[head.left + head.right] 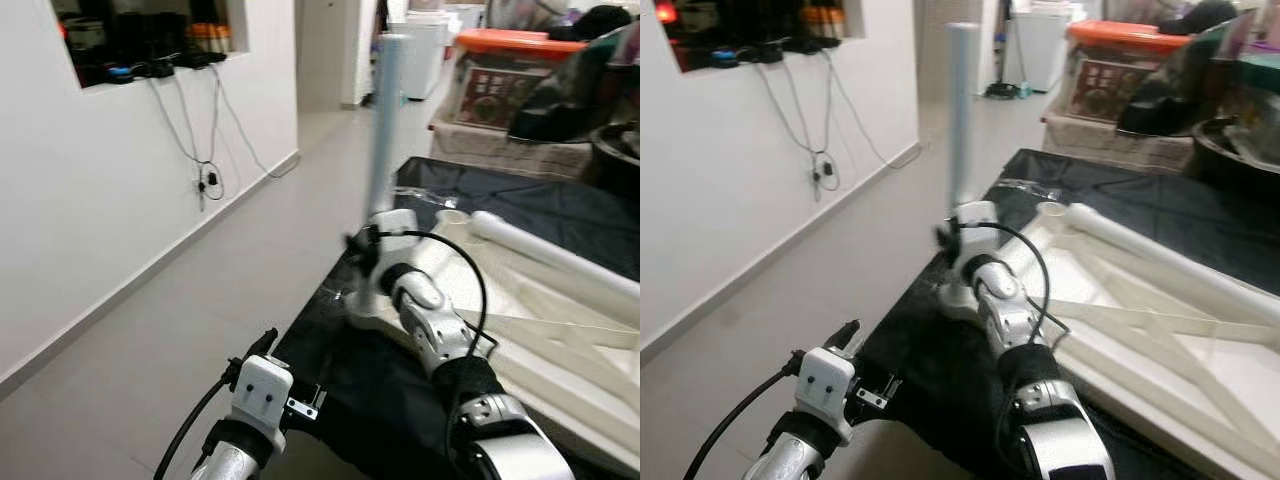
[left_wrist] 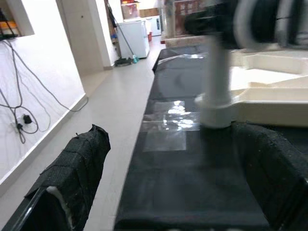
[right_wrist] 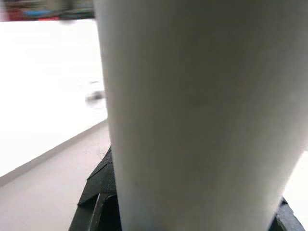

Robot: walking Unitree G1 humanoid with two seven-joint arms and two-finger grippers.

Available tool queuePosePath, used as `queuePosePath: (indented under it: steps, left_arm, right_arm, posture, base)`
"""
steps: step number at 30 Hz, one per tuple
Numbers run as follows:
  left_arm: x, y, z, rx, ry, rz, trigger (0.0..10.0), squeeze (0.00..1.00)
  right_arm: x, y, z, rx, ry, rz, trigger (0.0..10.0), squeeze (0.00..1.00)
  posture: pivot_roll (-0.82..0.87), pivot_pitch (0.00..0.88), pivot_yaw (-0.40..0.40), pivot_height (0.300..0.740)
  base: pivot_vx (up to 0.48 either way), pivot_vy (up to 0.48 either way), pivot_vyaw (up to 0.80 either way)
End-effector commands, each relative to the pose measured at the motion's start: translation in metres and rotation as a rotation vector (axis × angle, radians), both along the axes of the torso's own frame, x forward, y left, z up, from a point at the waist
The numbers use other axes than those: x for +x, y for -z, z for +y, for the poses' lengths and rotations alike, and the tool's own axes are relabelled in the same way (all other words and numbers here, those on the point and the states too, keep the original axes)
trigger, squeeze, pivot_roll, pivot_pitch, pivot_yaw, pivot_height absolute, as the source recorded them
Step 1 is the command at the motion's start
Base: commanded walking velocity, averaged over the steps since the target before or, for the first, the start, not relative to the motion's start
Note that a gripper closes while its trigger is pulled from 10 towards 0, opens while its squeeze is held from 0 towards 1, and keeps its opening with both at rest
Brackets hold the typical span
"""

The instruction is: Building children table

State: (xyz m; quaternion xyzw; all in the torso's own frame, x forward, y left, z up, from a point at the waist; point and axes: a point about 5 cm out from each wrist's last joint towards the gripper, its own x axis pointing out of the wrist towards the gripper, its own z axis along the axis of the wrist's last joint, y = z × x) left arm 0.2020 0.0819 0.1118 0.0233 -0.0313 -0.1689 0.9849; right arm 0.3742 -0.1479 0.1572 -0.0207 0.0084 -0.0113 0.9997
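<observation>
A lived-in home is suggested by the tiled hallway floor [image 1: 200, 300], a white fridge [image 2: 136, 36], stacked storage boxes [image 1: 510, 80] and wall cables [image 1: 205, 150].

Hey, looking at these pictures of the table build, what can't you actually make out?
- Right gripper fingers: head views, blurred by motion around the upright white plastic table leg.
- Leg's top: left wrist view, cut off by the frame edge.
- Leg's socket joint on the upside-down white tabletop: right wrist view, cut off by the frame edge.
- Items in the wall niche: too dark.
</observation>
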Motion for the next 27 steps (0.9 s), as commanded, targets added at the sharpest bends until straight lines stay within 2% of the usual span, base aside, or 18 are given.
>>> queuePosePath:
  steps: [1, 6, 9, 10, 11, 14, 15, 16, 18, 21, 23, 24, 25, 27]
  left_arm:
    - [0.000, 0.004, 0.001, 0.005, -0.003, 0.021, 10.0, 0.00]
    - [0.000, 0.004, 0.001, 0.005, -0.002, 0.021, 10.0, 0.00]
    - [0.000, 0.004, 0.001, 0.005, -0.002, 0.021, 10.0, 0.00]
    - [0.000, 0.004, 0.001, 0.004, -0.002, 0.022, 10.0, 0.00]
    - [0.000, 0.004, 0.001, 0.004, -0.002, 0.022, 10.0, 0.00]
    - [0.000, 0.004, 0.001, 0.004, -0.002, 0.022, 10.0, 0.00]
    - [0.000, 0.004, 0.001, 0.004, -0.002, 0.023, 10.0, 0.00]
    - [0.000, 0.004, 0.001, 0.004, -0.003, 0.023, 10.0, 0.00]
    - [0.000, 0.004, 0.001, 0.004, -0.003, 0.023, 10.0, 0.00]
    - [0.000, 0.004, 0.001, 0.004, -0.004, 0.024, 10.0, 0.00]
    - [0.000, 0.004, 0.001, 0.003, -0.004, 0.025, 10.0, 0.00]
    - [0.000, 0.004, 0.001, 0.003, -0.004, 0.026, 10.0, 0.00]
    - [0.000, 0.004, 0.001, 0.003, -0.004, 0.026, 10.0, 0.00]
    - [0.000, 0.004, 0.001, 0.001, -0.004, 0.026, 10.0, 0.00]
  right_arm:
    - [-0.014, 0.028, -0.034, -0.026, 0.264, 0.119, 0.0, 0.00]
    - [-0.019, 0.033, -0.043, 0.014, 0.377, 0.155, 0.0, 0.00]
    - [-0.018, 0.033, -0.045, 0.027, 0.390, 0.155, 0.0, 0.00]
    - [-0.015, 0.030, -0.041, 0.031, 0.379, 0.147, 10.0, 0.00]
    - [-0.013, 0.027, -0.036, 0.029, 0.357, 0.135, 10.0, 0.00]
    - [-0.013, 0.027, -0.036, 0.029, 0.357, 0.135, 10.0, 0.00]
    - [-0.011, 0.025, -0.031, 0.024, 0.351, 0.126, 10.0, 0.00]
    - [-0.011, 0.022, -0.023, 0.029, 0.306, 0.094, 10.0, 1.00]
    - [-0.011, 0.022, -0.023, 0.029, 0.306, 0.094, 10.0, 1.00]
    - [-0.015, 0.018, -0.011, 0.008, 0.244, 0.035, 10.0, 1.00]
    - [-0.016, 0.018, -0.010, 0.005, 0.232, 0.031, 10.0, 1.00]
    - [-0.018, 0.017, -0.005, 0.017, 0.165, 0.008, 10.0, 0.00]
    - [-0.018, 0.017, -0.005, 0.017, 0.165, 0.008, 10.0, 0.00]
    - [-0.019, 0.020, 0.000, 0.065, 0.013, -0.001, 10.0, 0.00]
  posture:
    - [0.08, 0.000, -0.023, 0.740]
    - [0.08, 0.000, -0.023, 0.740]
    - [0.08, 0.000, -0.023, 0.740]
    - [0.07, 0.000, -0.023, 0.740]
    - [0.07, 0.000, -0.023, 0.740]
    - [0.07, 0.000, -0.023, 0.740]
    - [0.07, 0.000, -0.023, 0.740]
    - [0.07, 0.000, -0.023, 0.740]
    - [0.07, 0.000, -0.023, 0.740]
    - [0.08, 0.000, -0.024, 0.740]
    - [0.08, 0.000, -0.024, 0.740]
    - [0.07, 0.000, -0.024, 0.740]
    - [0.07, 0.000, -0.024, 0.740]
    - [0.07, 0.000, -0.024, 0.740]
  base:
    - [0.000, 0.000, 0.00]
    - [0.000, 0.000, 0.00]
    - [0.000, 0.000, 0.00]
    - [0.000, 0.000, 0.00]
    - [0.000, 0.000, 0.00]
    - [0.000, 0.000, 0.00]
    - [0.000, 0.000, 0.00]
    - [0.000, 0.000, 0.00]
    - [0.000, 0.000, 0.00]
    - [0.000, 0.000, 0.00]
    - [0.000, 0.000, 0.00]
    - [0.000, 0.000, 0.00]
    - [0.000, 0.000, 0.00]
    - [0.000, 0.000, 0.00]
